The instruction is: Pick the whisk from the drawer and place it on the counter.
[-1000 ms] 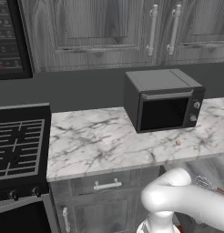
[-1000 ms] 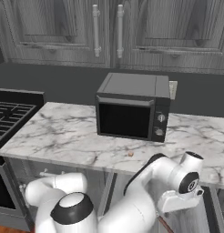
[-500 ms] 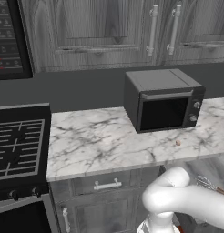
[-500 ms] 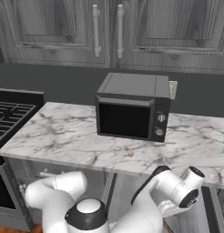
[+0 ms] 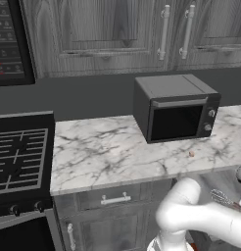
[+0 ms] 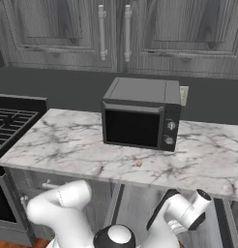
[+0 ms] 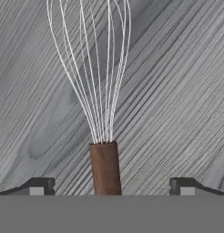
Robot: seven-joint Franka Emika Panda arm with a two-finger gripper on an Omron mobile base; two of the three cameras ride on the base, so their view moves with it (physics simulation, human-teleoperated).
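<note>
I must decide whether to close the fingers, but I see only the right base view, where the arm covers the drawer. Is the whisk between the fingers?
Observer: Yes. In the hand view the whisk handle stands midway between the two fingertips.
Operator: Is the gripper shut on it?
Observer: No, the gripper is open; both tips stand clear of the handle.
Operator: Where does the whisk lie in the room?
Observer: In the left base view its wire head shows beside the arm, below the counter edge.

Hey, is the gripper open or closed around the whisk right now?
Open. In the hand view the two fingertips stand far apart, and the whisk handle rises midway between them, touching neither.
</note>
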